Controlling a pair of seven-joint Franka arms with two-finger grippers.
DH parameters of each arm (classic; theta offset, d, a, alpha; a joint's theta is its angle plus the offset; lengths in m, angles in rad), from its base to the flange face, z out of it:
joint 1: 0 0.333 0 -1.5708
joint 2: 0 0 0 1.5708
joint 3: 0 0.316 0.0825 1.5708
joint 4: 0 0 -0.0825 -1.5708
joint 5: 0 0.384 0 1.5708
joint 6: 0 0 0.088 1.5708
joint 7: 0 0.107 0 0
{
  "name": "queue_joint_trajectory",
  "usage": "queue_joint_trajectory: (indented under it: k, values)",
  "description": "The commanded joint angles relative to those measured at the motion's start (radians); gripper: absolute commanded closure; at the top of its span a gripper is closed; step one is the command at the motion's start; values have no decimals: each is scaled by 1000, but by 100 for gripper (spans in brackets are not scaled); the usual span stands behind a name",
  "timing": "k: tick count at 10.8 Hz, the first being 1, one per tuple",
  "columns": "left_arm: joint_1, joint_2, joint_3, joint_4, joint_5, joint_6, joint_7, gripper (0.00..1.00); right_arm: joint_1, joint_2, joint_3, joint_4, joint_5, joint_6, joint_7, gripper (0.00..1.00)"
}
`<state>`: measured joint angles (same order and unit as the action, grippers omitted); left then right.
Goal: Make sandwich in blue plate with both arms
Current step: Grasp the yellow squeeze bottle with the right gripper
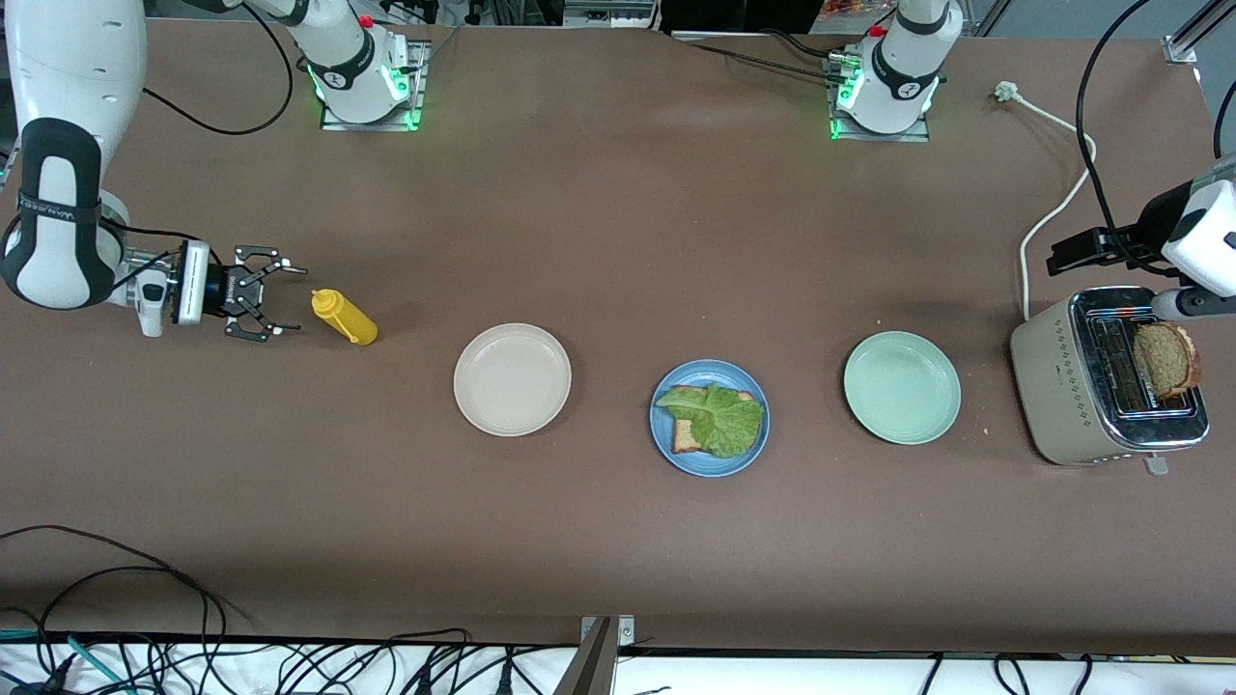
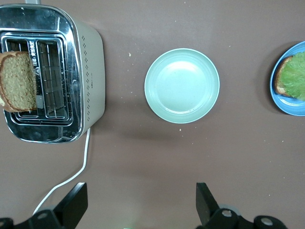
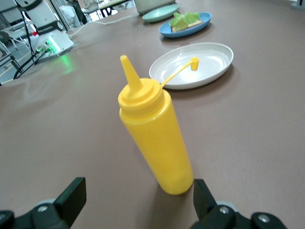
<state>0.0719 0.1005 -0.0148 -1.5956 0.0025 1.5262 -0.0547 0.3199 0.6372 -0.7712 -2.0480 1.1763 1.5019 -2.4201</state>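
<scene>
Nearest the front camera, along the edge of the surface: loose black cables (image 1: 145, 589). Farther in, at the middle of a row of three plates, the blue plate (image 1: 666, 452), carrying one slice of brown bread (image 1: 686, 439) with a ruffled lettuce leaf (image 1: 726, 421) on top, uncovered. Toward the right arm's end of that row, a cream-white plate (image 1: 512, 379); toward the left arm's end, a pale mint-green plate (image 1: 902, 387); both bare and well apart from the blue one. Beside the mint-green plate, at the left arm's end of the surface, a beige and chrome toaster (image 1: 1062, 386) with a second bread slice (image 1: 1166, 359) standing up out of one slot, and a white power cord (image 1: 1053, 208) running off toward the left arm's base. Up over the surface by the toaster and the mint-green plate, the left gripper (image 2: 138, 202), fingers (image 2: 72, 202) spread wide with nothing between them, clear of the bread. At the right arm's end, low and slanting down toward the surface, the right gripper (image 1: 275, 290), likewise spread and holding nothing, aimed at an upright yellow squeeze bottle (image 1: 345, 317) just beside it but not touching. On that bottle, nozzle bare and small cap hanging off on its strap.
</scene>
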Motion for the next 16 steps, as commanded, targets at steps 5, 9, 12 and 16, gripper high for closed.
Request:
queue_joint_trajectory:
  k: [5, 9, 12, 16]
  values:
    - [-1, -7, -7, -3, 11, -4, 6, 0, -176, 71, 219, 95, 74, -34, -71, 0]
    - [-15, -5, -10, 11, 16, -4, -1, 0, -174, 96, 262, 104, 121, -29, -73, 0]
    - [-11, -7, -10, 78, 16, -24, -5, 0, -159, 114, 288, 104, 167, -20, -63, 12]
    - [-6, -7, -10, 74, 13, -28, 6, 0, -125, 116, 360, 222, 194, 84, 69, 100]
